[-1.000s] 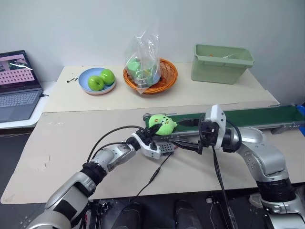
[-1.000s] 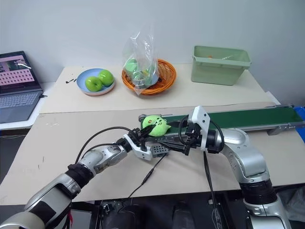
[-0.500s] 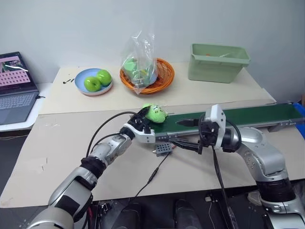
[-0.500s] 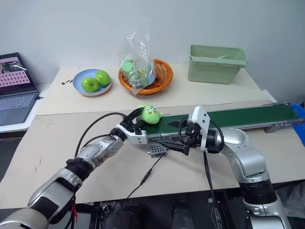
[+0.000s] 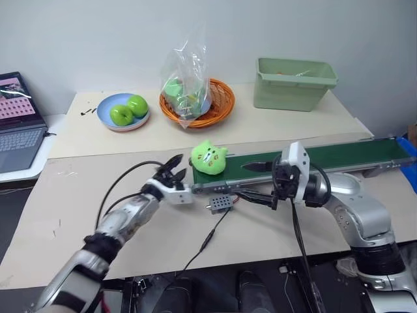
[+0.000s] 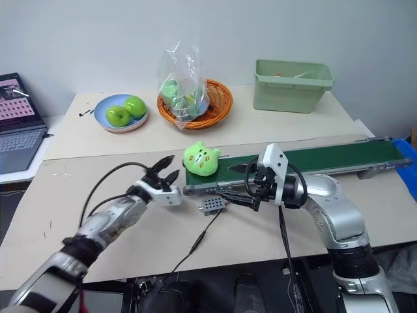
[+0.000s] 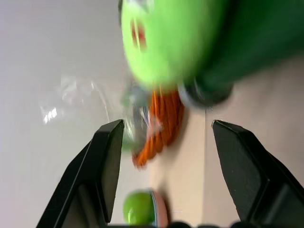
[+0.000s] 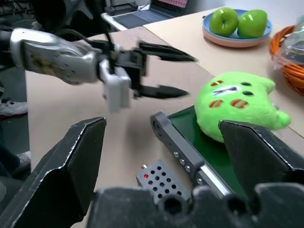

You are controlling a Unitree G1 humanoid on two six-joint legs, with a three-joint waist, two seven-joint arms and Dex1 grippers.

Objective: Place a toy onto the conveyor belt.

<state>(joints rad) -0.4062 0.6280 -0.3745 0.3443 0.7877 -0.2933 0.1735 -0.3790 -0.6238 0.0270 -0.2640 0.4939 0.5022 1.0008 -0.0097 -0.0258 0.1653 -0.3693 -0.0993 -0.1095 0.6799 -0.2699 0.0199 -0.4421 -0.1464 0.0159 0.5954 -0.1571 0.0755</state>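
The lime-green plush toy (image 5: 208, 159) sits upright on the left end of the dark green conveyor belt (image 5: 339, 156), its cat face turned toward me. My left gripper (image 5: 174, 168) is open and empty just to the left of the toy, a small gap away from it. In the right wrist view the toy (image 8: 232, 104) rests on the belt (image 8: 209, 152) with the left gripper (image 8: 190, 76) spread open beside it. Over the belt's near edge, right of the toy, my right gripper (image 5: 255, 182) is open, pointing left and holding nothing.
At the back of the table stand a blue plate with two green apples (image 5: 122, 111), an orange basket (image 5: 218, 107) holding a plastic bag of green fruit, and a pale green bin (image 5: 293, 83). A laptop (image 5: 16, 124) is far left. A small grey box (image 5: 220, 203) with a cable lies before the belt.
My left gripper carried the toy to the belt's end, opened and let it go there, then drew back to the left. The right arm stayed put.
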